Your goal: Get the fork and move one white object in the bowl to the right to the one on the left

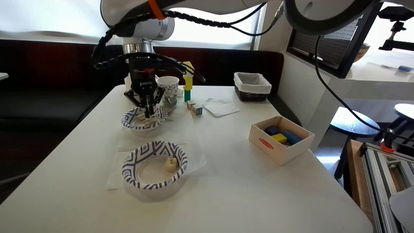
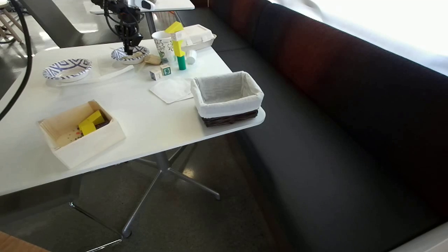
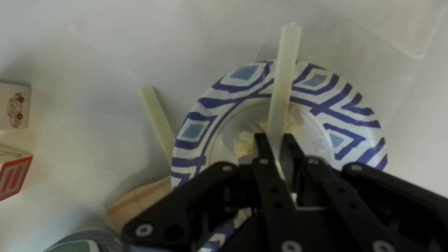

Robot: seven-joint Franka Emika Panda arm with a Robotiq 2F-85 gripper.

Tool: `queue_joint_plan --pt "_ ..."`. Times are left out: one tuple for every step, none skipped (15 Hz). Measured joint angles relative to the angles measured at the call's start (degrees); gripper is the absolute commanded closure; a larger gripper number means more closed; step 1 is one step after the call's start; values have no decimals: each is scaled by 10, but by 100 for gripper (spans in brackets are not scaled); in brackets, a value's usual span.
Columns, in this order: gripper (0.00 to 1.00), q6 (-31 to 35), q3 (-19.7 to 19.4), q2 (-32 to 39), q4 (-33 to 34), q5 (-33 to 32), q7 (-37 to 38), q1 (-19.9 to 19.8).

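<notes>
Fork, pinched in fingers, handle toward wrist-view twelve o'clock; we judge loading in hand; next, spear one white piece.

In an exterior view the camera faces the booth bench over the white table; in an exterior view it looks from outside the edge by the wooden box — both share the corner holding the lined basket. The wrist view peers down, close above a paper bowl.

White bowls carry blue geometric bands; the fork seems off-white.
</notes>
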Motion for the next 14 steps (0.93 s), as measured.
queue_joint_plan --pt "97 10 0 0 -4 0 -2 1" --pt "97 20 0 -1 -7 0 -5 1" --pt "97 30 0 -3 -11 0 -8 2" --pt "97 43 0 -5 -17 0 -10 2" --pt "97 54 0 -8 -23 0 -11 3" --pt "97 66 0 -11 -30 0 -12 3" --pt "97 80 0 -15 -38 0 -14 4" --pt "97 93 0 -19 -47 0 -16 4" --pt "97 108 0 -24 -58 0 -19 5" --pt "97 122 0 -29 -70 0 -22 5" --pt "97 138 0 -35 -84 0 -24 6" --pt "97 154 0 -43 -99 0 -26 6" --pt "97 170 0 -51 -116 0 -30 6" --pt "97 190 0 -61 -136 0 -32 6"
